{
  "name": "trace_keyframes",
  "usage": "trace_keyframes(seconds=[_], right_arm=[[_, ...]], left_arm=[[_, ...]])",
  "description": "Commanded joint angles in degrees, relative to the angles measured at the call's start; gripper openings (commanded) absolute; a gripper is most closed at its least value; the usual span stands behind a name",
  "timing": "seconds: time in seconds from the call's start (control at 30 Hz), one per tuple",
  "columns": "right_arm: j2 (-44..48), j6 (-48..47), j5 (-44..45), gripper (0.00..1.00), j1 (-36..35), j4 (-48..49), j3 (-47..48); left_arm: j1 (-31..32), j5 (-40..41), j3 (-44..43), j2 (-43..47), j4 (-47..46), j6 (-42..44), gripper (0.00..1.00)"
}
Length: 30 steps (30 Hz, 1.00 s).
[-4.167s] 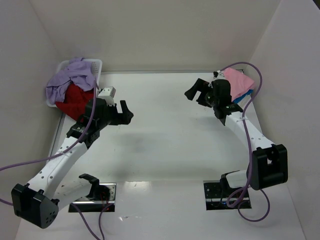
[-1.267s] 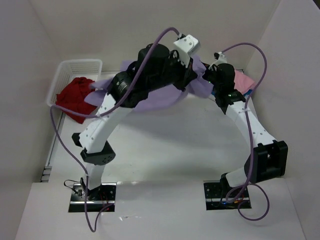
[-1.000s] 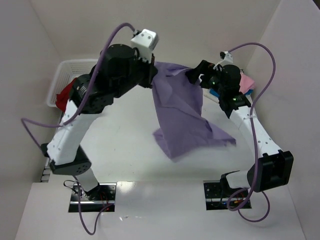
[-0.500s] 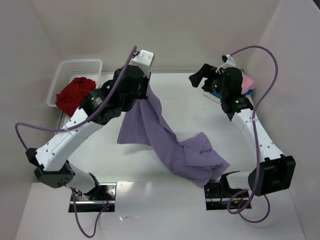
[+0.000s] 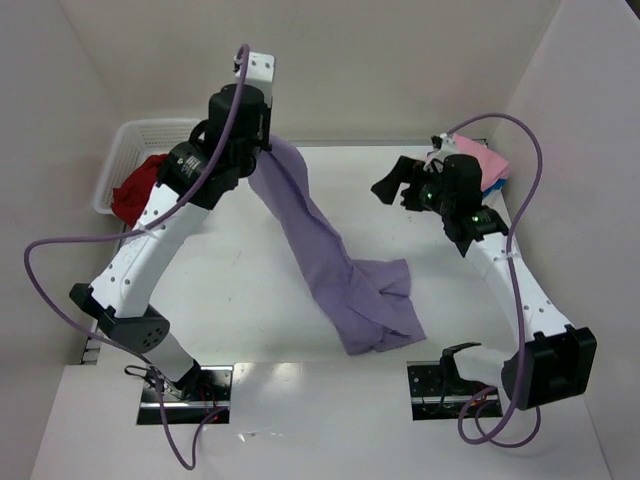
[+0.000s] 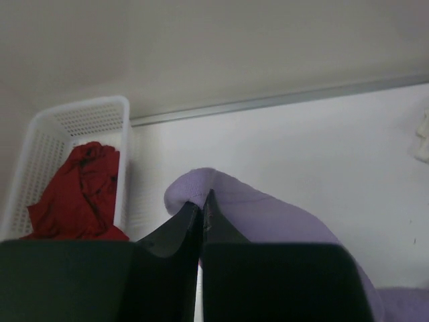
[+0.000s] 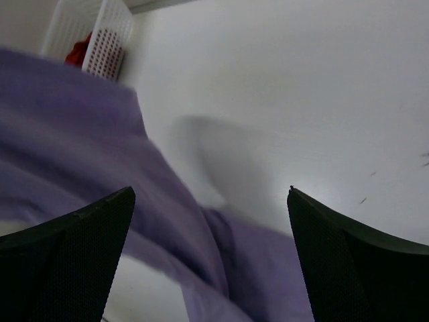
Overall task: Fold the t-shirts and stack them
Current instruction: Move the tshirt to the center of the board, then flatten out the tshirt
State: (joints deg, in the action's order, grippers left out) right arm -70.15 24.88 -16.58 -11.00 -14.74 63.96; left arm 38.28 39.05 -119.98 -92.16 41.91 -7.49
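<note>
Lavender t-shirt (image 5: 330, 260) pinched at its upper end in the left gripper (image 6: 202, 200), jaws pressed fully together on a small fold of the cloth, held high over the far left part of the table (image 5: 230, 300). Strung from there as a long, twisted band slanting down toward the right and the near side, lower end bunched in a loose heap on the tabletop close to the near edge, right of centre. Seen from the left wrist as a rounded purple hump just past the closed fingertips.

Right gripper (image 5: 390, 185) raised at the far right, jaws spread as wide as they go, nothing between them, pointed left toward the hanging band and apart from it. From the right wrist, purple cloth filling the left of the view beyond the two dark fingers.

Deep red t-shirt (image 5: 132, 195) crumpled inside the white lattice basket (image 5: 150, 125) at the far left corner, spilling over the near rim.

Pink t-shirt (image 5: 475, 155) lying folded at the far right corner behind the right gripper, on top of the bright blue t-shirt (image 5: 490, 185), only an edge of blue showing
</note>
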Motion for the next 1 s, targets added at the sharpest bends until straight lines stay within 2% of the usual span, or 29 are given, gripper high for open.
trace_keyframes(seconds=[0.0, 0.17, 0.27, 0.3, 0.37, 0.47, 0.57, 0.63, 0.73, 0.8, 0.97], right_arm=[[7.5, -1.5, -2.1, 1.0, -4.4, -4.2, -6.6], [12.3, 1.3, -2.6, 0.98, -8.2, -6.1, -13.9], [13.6, 1.3, -5.9, 0.95, -10.7, -1.6, -15.8], [14.3, 1.9, -4.8, 0.95, -15.5, 1.6, -16.4], [12.5, 2.5, -1.1, 0.97, -20.3, 4.1, -16.2], [8.0, 2.0, 2.8, 1.0, -23.2, 6.7, -13.0], [6.7, 2.0, 4.5, 1.0, -23.9, 10.9, -11.7], [4.8, -1.7, 8.6, 1.0, -23.9, 17.4, -5.0], [2.0, -5.4, 10.6, 1.0, -23.9, 20.0, -0.9], [-0.7, -6.6, 9.2, 1.0, -23.9, 21.1, 5.0], [-4.6, -4.2, 2.9, 1.0, -23.9, 29.6, 7.1]], left_arm=[[-2.4, -1.1, -5.3, -1.9, -4.6, 4.4, 0.0], [-4.3, -1.9, -10.3, -5.2, -3.7, 5.7, 0.0], [-4.3, -2.6, -13.4, -6.3, -3.2, 6.3, 0.0], [-4.3, -3.4, -17.6, -7.1, -1.8, 6.3, 0.0], [-4.3, -6.4, -21.5, -9.1, -0.2, 6.3, 0.0], [-3.1, -11.3, -24.5, -9.7, 1.9, 6.3, 0.0], [-2.3, -13.8, -24.5, -9.7, 2.5, 6.3, 0.0], [-1.1, -14.3, -23.3, -8.0, 3.6, 6.3, 0.0], [-1.1, -15.9, -20.7, -6.7, 3.6, 6.3, 0.0], [-1.1, -16.5, -17.7, -6.0, 2.9, 5.5, 0.0], [-1.1, -17.0, -10.4, -2.9, 0.0, 4.9, 0.0]])
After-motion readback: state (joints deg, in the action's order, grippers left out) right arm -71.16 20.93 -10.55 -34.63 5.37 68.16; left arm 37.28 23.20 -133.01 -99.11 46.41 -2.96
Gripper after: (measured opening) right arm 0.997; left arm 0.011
